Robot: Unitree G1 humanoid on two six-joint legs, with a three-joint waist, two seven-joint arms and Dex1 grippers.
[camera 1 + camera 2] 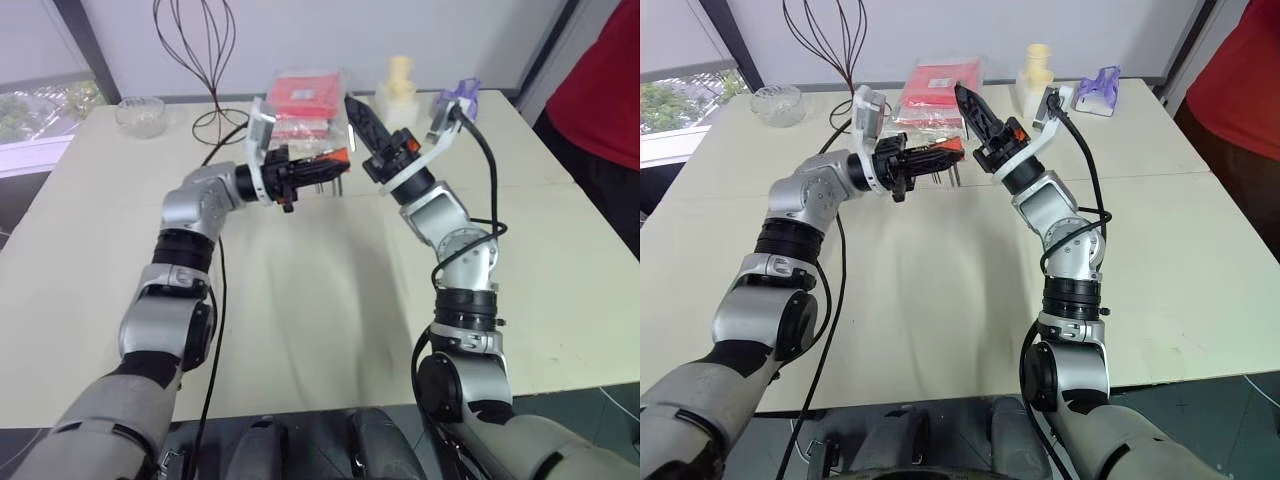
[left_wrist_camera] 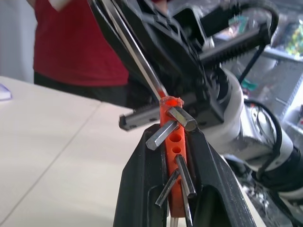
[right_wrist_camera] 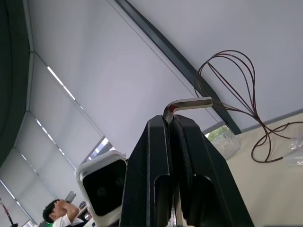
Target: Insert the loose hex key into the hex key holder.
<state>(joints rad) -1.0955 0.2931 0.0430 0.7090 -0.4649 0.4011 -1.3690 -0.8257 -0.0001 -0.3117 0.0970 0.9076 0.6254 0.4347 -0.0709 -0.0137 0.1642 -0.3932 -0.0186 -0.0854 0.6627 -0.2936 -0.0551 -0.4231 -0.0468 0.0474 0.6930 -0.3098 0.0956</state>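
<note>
My left gripper is raised above the table and shut on the hex key holder, a small red-orange block with several short grey keys sticking out of it. My right gripper is just to its right, pointing upward, shut on the loose hex key. The key's short bent end pokes out above the fingertips. In the left wrist view the key's long shaft slants down to the holder's top end and appears to touch it.
Behind the grippers on the cream table lie a red packet in clear plastic, a wire whisk, a glass bowl, a cream bottle and a purple object. A person in red stands at the far right.
</note>
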